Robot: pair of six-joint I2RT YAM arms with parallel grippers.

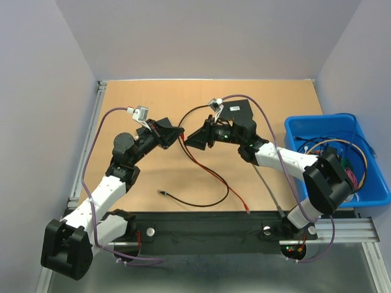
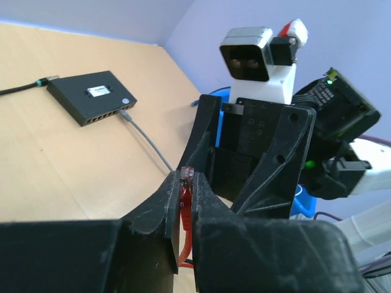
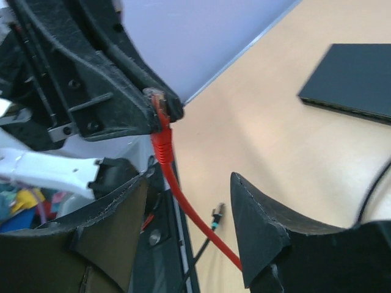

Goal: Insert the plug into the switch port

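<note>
My left gripper is shut on the clear plug of the red cable and holds it above the table centre. The plug tip pokes out between the fingertips in the left wrist view. My right gripper is open and faces the left one, close to it. In the right wrist view the red cable hangs from the left gripper's fingertips down between my open right fingers. The black switch lies flat behind the right arm, its port row visible in the left wrist view.
A grey cable is plugged into the switch. A loose black cable with a plug end lies on the table in front. A blue bin of cables stands at the right. Purple walls enclose the table.
</note>
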